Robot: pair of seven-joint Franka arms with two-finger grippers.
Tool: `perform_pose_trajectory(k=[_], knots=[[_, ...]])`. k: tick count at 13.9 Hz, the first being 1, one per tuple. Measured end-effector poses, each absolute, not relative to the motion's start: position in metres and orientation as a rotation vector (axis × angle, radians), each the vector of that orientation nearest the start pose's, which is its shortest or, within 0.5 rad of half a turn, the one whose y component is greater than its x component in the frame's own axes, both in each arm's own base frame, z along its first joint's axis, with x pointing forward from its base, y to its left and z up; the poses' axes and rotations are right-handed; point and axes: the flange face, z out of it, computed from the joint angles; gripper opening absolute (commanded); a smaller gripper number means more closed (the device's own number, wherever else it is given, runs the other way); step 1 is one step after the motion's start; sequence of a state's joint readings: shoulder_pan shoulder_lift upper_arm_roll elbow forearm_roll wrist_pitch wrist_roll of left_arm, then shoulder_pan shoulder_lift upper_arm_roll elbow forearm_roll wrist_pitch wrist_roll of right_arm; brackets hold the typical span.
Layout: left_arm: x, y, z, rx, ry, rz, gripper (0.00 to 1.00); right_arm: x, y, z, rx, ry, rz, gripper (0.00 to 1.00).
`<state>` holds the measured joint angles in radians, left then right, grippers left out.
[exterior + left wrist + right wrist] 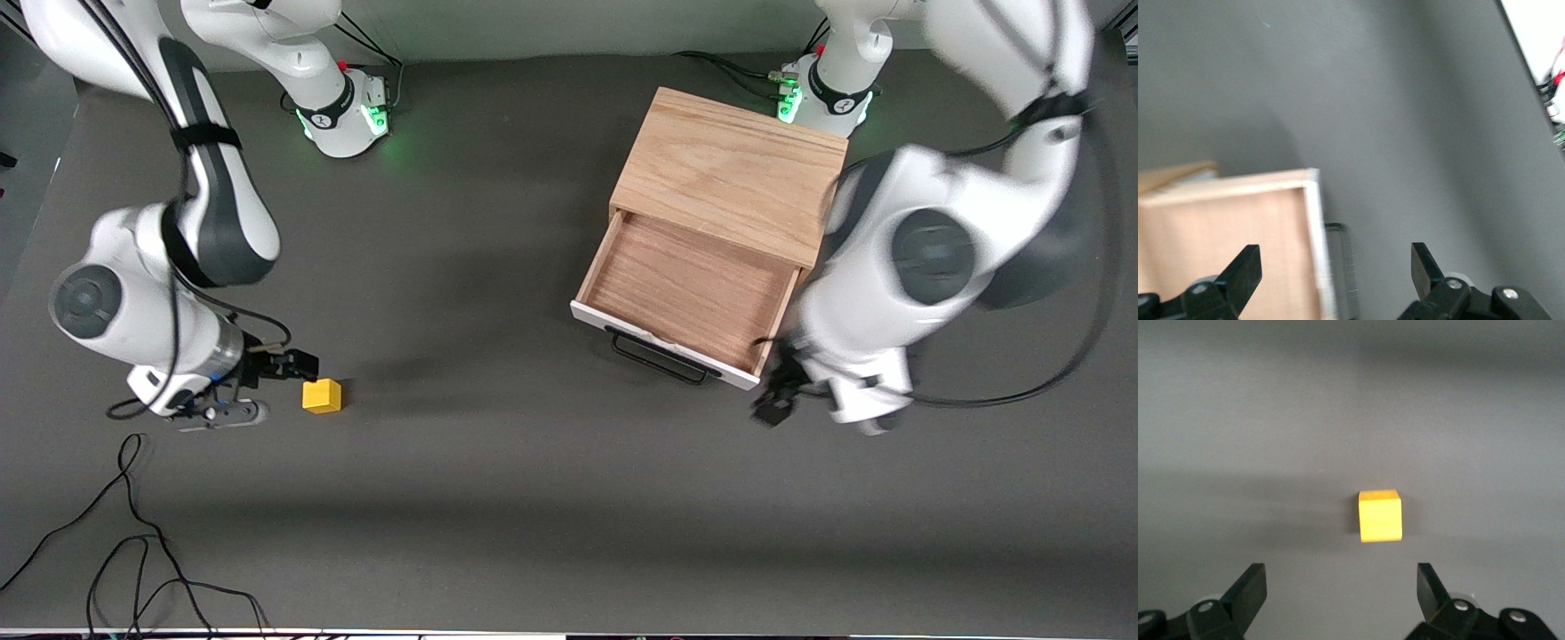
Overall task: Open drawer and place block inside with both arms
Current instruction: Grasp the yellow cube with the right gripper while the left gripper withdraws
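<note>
Right gripper: black two-finger, wide open, nothing held. Sits high over the dark grey worktop at the right arm's end, above the small bright yellow cube block, not touching. In right wrist view the block is ahead of the open gap, a bit off-centre toward one finger, one face roughly square to the cam.

Step in hand, as I read it: grasp the block. To do it well:
- shift sideways so the block is centred betw the fingers before advancing
- fingers on two opposite flat faces, not corners; the block looks slightly yawed in front view, so match wrist rotation
- go low enough for the pads to grab mid-height w/o scraping the worktop
- close slow, since an off-centre close will likely push the cube away

Left gripper: also spread wide, empty, at the corner of the drawer (wide shallow wooden tray, white front panel, black bar handle) at the left arm's end. Drawer is pulled well out of the light oak box cabinet, tray empty. Left wrist view shows the drawer corner betw the fingers but no contact.

Left arm prob needs to clear the drawer opening so the right arm has a free drop path. Risk: arms crowding over the tray.
</note>
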<state>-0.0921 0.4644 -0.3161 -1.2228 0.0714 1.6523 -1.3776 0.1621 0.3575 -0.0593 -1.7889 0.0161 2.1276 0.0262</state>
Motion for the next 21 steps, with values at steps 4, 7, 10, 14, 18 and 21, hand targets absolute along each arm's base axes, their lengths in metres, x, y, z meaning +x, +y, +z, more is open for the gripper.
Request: perform_pose_trajectory(k=[4, 7, 10, 14, 18, 21], knots=[[0.626, -0.128, 0.562, -2.898, -1.23, 0.156, 1.0, 0.635, 0.06, 0.282, -3.159, -0.16, -0.023, 1.0], [0.598, -0.089, 0.565, -2.984, -0.909, 0.227, 1.0, 0.625, 0.057, 0.237, -3.162, -0.163, -0.052, 1.0], [0.579, -0.055, 0.562, -3.048, -0.588, 0.298, 1.0, 0.61, 0.052, 0.205, -3.167, -0.161, -0.039, 0.85], [0.567, -0.029, 0.57, -3.11, -0.177, 0.288, 1.0, 0.603, 0.049, 0.197, -3.169, -0.158, -0.024, 0.08], [0.556, -0.007, 0.579, -3.115, -0.104, 0.237, 1.0, 0.605, 0.049, 0.2, -3.168, -0.157, -0.039, 0.02], [0.55, -0.012, 0.573, -3.112, -0.095, 0.166, 1.0, 0.62, 0.054, 0.227, -3.165, -0.105, -0.03, 0.02]])
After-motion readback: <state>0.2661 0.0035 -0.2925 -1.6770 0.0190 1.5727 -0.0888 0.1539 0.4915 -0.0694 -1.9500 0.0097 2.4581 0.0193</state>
